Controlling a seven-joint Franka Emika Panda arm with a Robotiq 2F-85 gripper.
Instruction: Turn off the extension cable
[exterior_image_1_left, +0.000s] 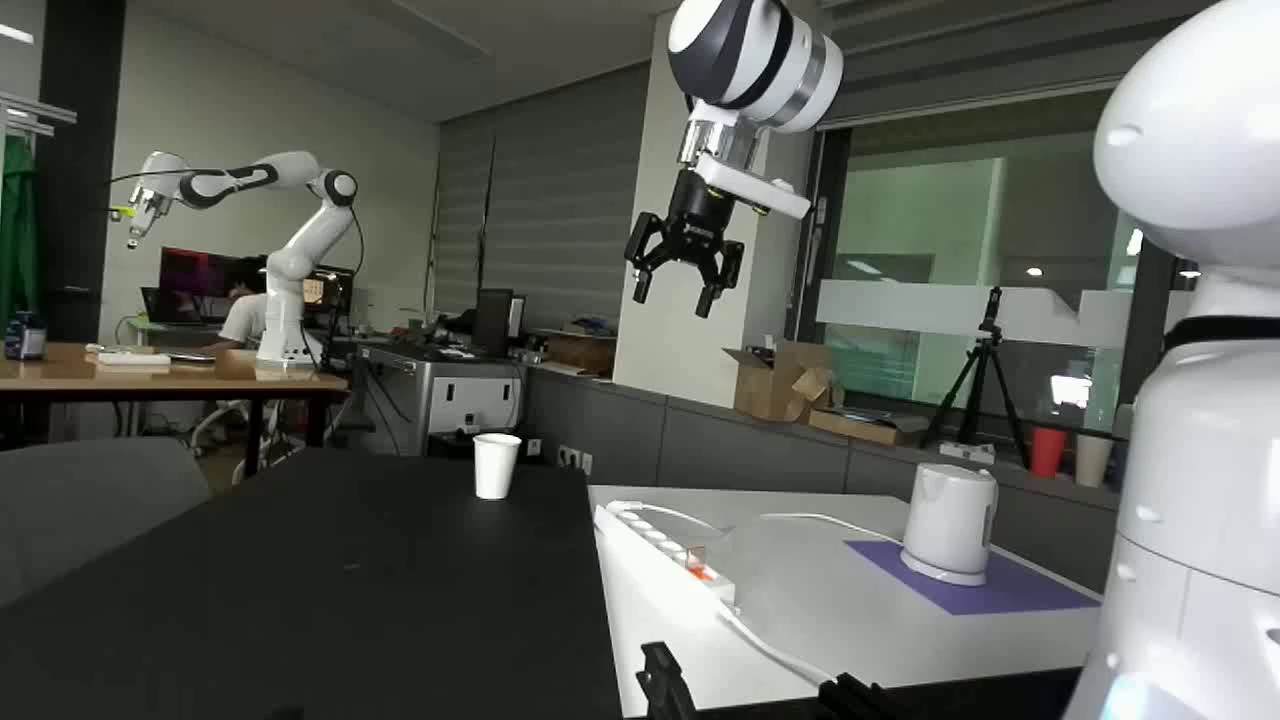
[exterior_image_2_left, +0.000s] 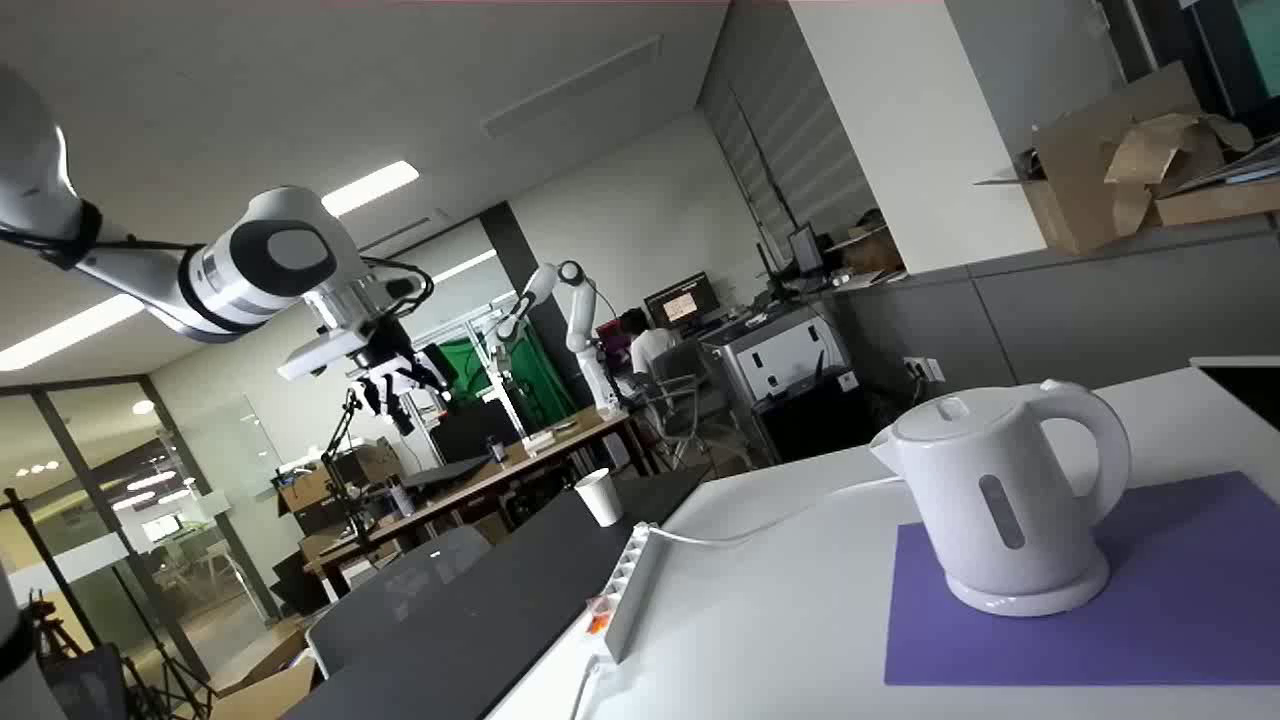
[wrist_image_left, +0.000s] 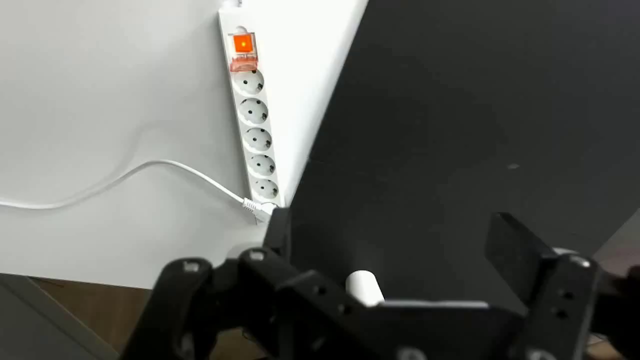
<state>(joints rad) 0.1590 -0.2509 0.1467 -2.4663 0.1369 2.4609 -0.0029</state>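
Slanting lengthwise from the white table's edge (wrist_image_left: 324, 90) (switch (wrist_image_left: 243, 44) farthest), the extension cable (wrist_image_left: 253, 111) lies below the splayed gripper (exterior_image_1_left: 673, 296).

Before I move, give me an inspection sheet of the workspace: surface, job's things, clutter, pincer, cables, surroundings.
Surface: white table beside a black table.
Job's things: extension strip on the white table, near its edge by the black one; orange switch looks lit, so probably on; cover seems flipped open.
Clutter: white kettle on a purple mat; white cup upright on the black table.
Pincer: open, nothing held, raised above the tables.
Cables: white cord plugged in at the strip's end far from the switch, running toward the kettle; another cord leaves the switch end.
Surroundings: second robot arm on a wooden table; person; tripod.
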